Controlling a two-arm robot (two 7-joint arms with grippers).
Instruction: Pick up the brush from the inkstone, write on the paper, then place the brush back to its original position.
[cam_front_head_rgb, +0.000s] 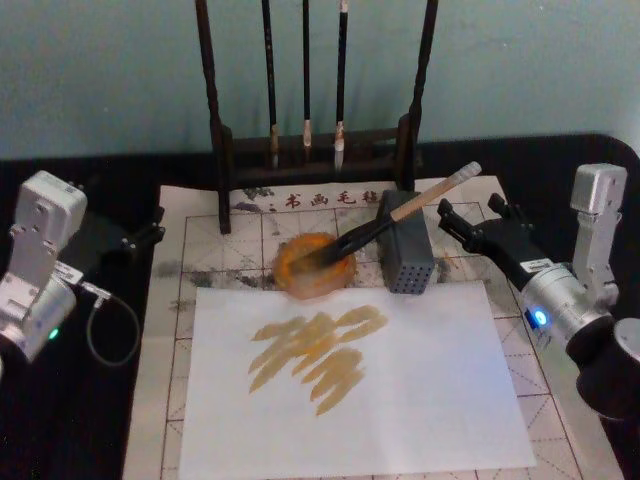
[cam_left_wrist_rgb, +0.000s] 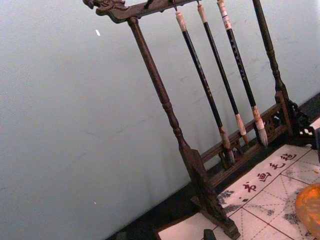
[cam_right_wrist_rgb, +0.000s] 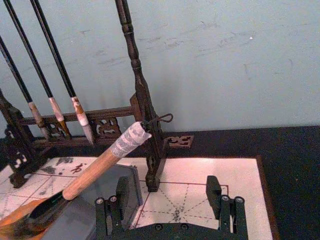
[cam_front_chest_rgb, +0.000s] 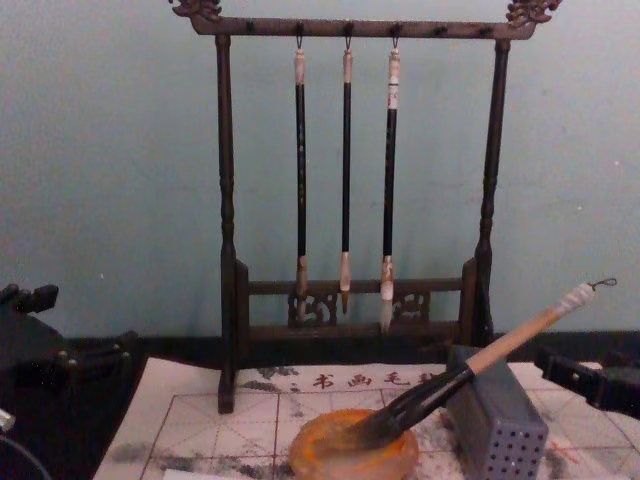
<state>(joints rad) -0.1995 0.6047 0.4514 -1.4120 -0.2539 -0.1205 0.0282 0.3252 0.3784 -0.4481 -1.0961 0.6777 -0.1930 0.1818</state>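
My left gripper (cam_front_head_rgb: 145, 236) sits at the left edge of the gridded paper (cam_front_head_rgb: 250, 240), pointing in towards it; it is open. Behind the sheet stands a dark wooden rack (cam_front_chest_rgb: 226, 250) with three slim brushes (cam_front_chest_rgb: 346, 170) hanging from its top bar. Near the middle, the inkstone (cam_front_head_rgb: 316, 266) rests on the paper, and the brush (cam_front_head_rgb: 400, 213) lies with its dark bristles in the dish and its pale handle slanting up across the grey block (cam_front_head_rgb: 406, 254) just to the right, its white end in the air. A plain white sheet (cam_front_head_rgb: 350, 370) streaked with tan strokes lies nearer me, on top of the gridded one. My right gripper (cam_front_head_rgb: 478, 222) hovers beside the block and the handle's end with its fingers (cam_right_wrist_rgb: 214, 192) spread apart, holding nothing
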